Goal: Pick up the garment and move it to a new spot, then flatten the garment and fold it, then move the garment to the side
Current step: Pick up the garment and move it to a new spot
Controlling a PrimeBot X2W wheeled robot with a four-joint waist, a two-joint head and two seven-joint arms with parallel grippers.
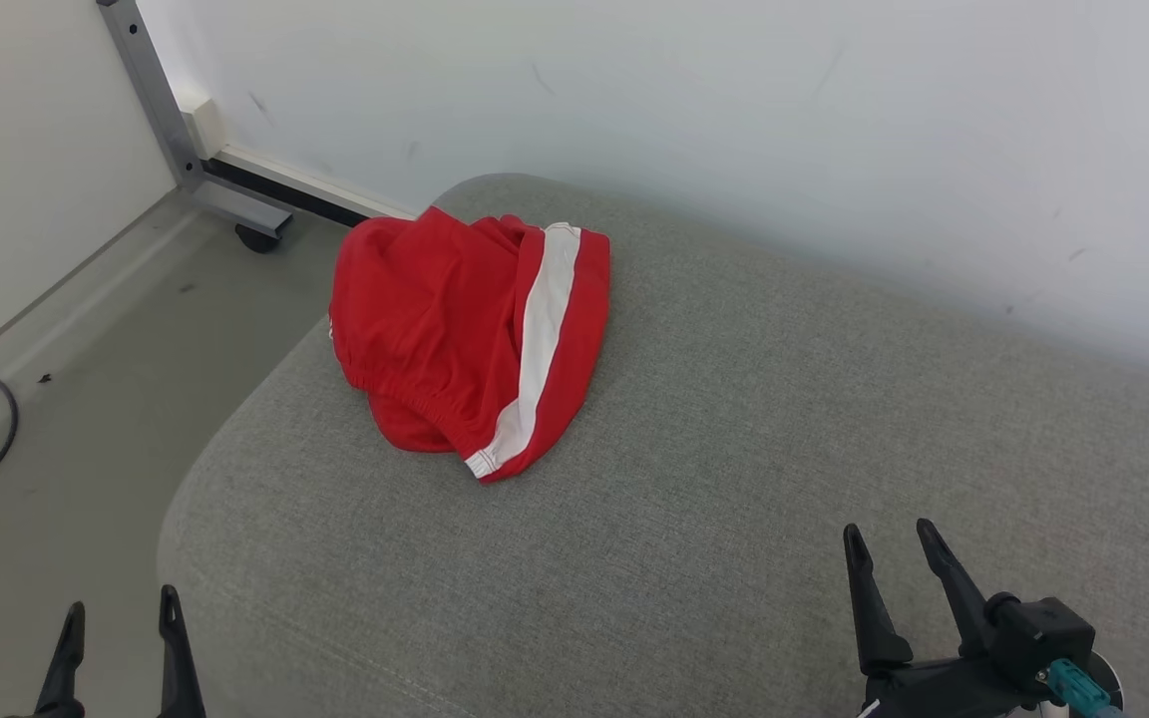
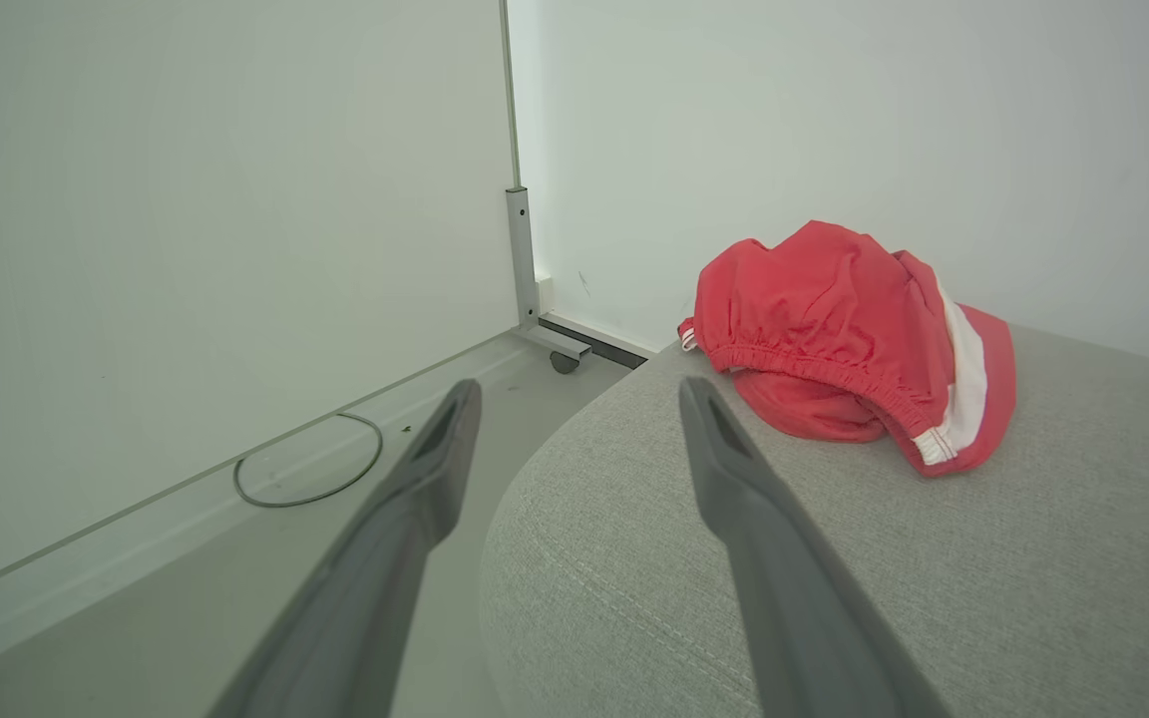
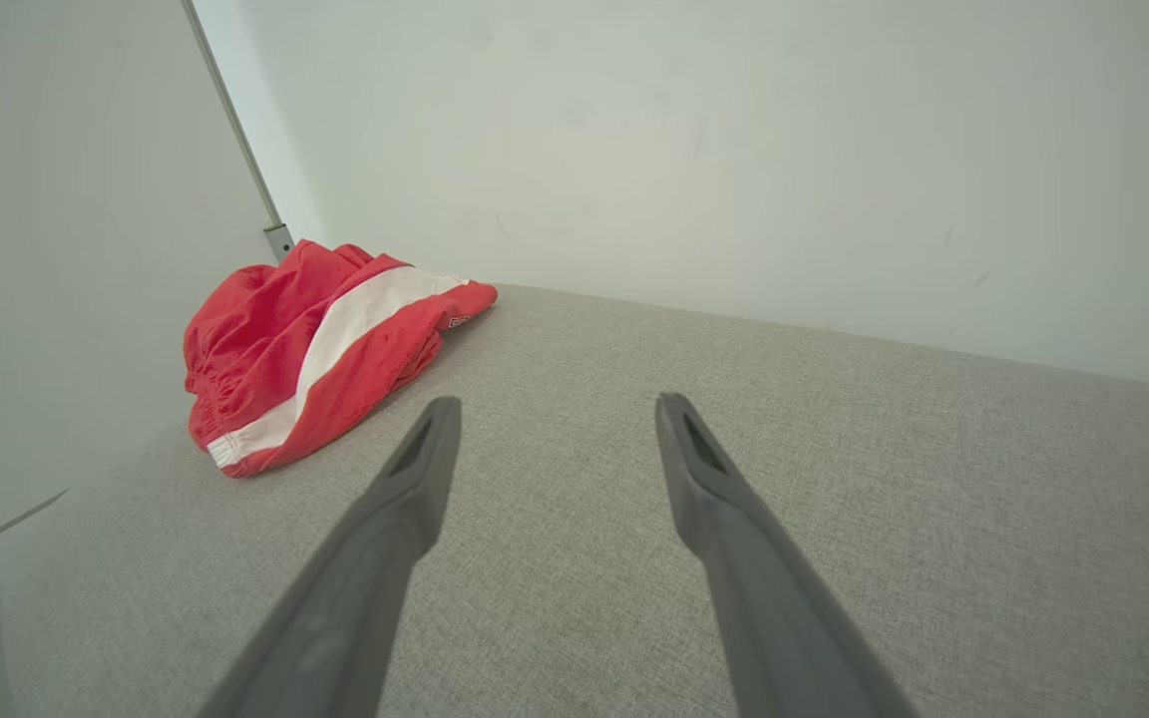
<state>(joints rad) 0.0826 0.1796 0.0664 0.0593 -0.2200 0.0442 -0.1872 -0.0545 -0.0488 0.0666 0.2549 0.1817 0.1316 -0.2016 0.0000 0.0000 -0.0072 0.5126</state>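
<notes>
Dark-fingered left gripper (image 1: 123, 598) and right gripper (image 1: 889, 528) both stand spread, holding nothing (two in all). Open grey cushion (image 1: 734, 449) stretches between them and one white-striped red garment (image 1: 455, 329), bunched at its far-left edge.

Soft, even, bright light fills all three views, with no hard glare and no strong highlights. The pale wall (image 1: 834, 120) takes a faint greenish-grey cast and dims toward the corners of the wrist views. The red garment (image 1: 465, 329) throws only a thin, diffuse shadow onto the grey cushion (image 1: 734, 449), and its red looks washed and pinkish in the left wrist view. Both wrist views stretch toward their edges; the fingers of the left gripper (image 2: 579, 387) and right gripper (image 3: 558, 399) look soft near the lens.
</notes>
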